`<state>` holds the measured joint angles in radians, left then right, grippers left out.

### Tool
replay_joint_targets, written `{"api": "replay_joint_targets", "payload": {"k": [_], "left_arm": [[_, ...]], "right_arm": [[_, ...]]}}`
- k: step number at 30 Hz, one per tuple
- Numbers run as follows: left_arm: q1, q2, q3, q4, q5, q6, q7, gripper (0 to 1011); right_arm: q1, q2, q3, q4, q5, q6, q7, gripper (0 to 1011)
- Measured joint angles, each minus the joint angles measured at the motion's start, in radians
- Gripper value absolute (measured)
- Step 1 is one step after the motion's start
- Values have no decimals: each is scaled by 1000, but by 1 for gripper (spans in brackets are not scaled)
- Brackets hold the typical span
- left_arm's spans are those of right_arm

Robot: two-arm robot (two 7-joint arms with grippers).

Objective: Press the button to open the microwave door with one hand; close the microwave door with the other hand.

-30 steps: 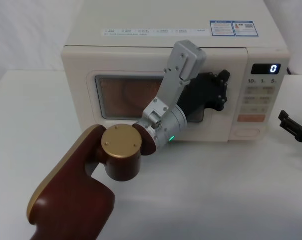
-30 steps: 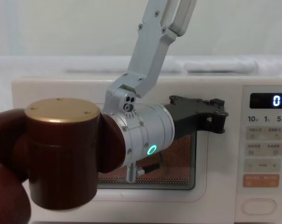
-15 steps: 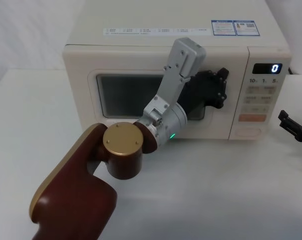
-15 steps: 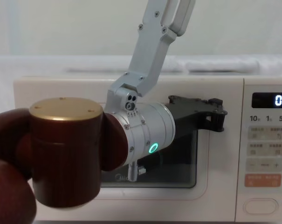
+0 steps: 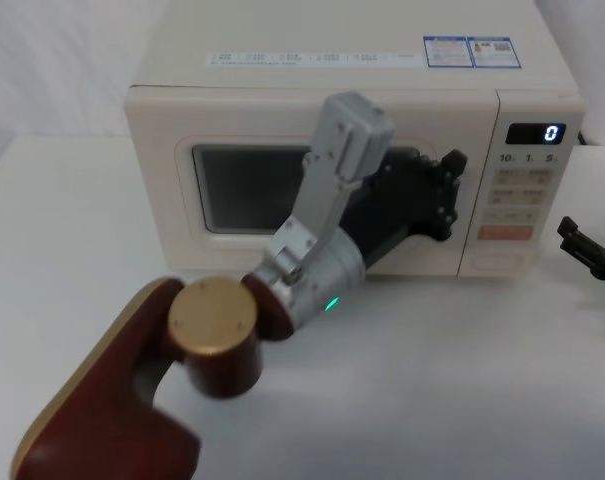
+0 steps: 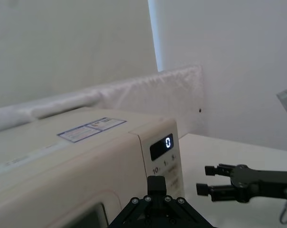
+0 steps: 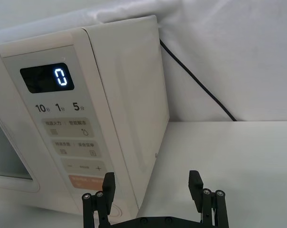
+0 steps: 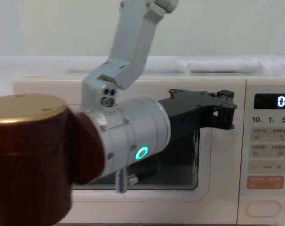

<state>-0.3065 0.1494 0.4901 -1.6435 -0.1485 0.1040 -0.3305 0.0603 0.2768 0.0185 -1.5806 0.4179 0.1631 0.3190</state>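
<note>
The wide cream microwave door [image 5: 252, 180] with its dark rounded window sits flush with the oven front, shut. The left black ribbed tool [image 5: 444, 190] hovers just before the door's right edge beside the keypad strip (whether its fingers are parted or together, I cannot tell). The large cream pill-shaped button [image 8: 261, 208] lies at the strip's bottom, untouched. The right black tool [image 7: 152, 186] waits with fingers spread wide, low over the white tabletop [image 5: 462, 380] near the oven's right side.
</note>
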Motion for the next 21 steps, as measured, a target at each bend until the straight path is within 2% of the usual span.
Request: {"api": "replay_joint_targets", "payload": {"k": [2, 4, 11, 13, 18, 21], "left_arm": [[11, 6, -2, -14, -1, 2, 3, 0], [59, 29, -14, -65, -2, 8, 20, 0], [158, 62, -59, -141, 1, 5, 74, 0], [213, 70, -91, -173, 2, -5, 107, 0], [283, 72, -135, -205, 9, -27, 149, 0], [342, 66, -179, -224, 13, -50, 186, 0]], "right_arm": [[0, 0, 0, 0, 0, 0, 0, 1003], [0, 0, 0, 0, 0, 0, 0, 1002], [0, 0, 0, 0, 0, 0, 0, 1002], [0, 0, 0, 0, 0, 0, 0, 1002], [0, 0, 0, 0, 0, 0, 0, 1003], [0, 0, 0, 0, 0, 0, 0, 1002]]}}
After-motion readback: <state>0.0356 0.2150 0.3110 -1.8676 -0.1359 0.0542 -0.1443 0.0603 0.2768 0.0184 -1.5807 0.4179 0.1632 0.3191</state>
